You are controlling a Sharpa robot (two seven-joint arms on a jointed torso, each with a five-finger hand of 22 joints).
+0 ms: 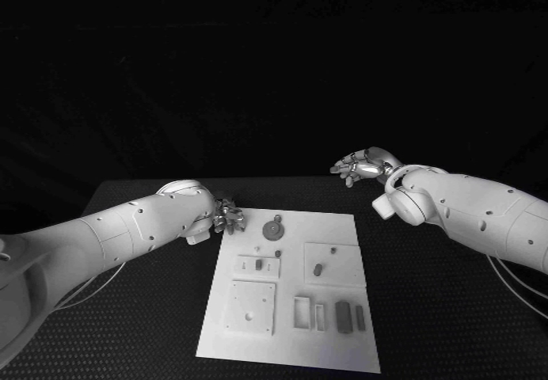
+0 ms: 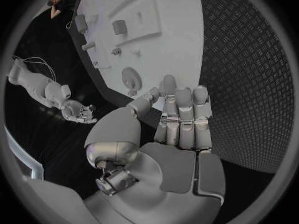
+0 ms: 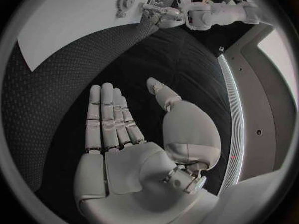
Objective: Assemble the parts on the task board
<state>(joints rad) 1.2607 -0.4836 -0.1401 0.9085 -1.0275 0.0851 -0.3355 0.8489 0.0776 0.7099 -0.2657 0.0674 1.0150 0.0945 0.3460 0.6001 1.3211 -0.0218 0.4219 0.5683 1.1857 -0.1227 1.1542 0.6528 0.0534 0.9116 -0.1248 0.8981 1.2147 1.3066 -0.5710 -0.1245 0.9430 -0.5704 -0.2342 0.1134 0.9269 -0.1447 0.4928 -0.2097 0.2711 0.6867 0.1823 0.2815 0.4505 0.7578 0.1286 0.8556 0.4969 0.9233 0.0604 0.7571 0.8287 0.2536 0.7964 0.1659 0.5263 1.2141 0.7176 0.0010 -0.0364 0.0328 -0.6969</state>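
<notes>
White task board (image 1: 343, 237) waits. The mostly closed left hand (image 1: 227, 218) sits beside the gear (image 1: 273, 229); it may knock it. The right hand (image 1: 363, 166) looks open.

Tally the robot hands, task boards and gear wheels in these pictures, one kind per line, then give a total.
Robot hands: 2 (left robot hand, right robot hand)
Task board: 1
Gear wheel: 1
Total: 4
</notes>
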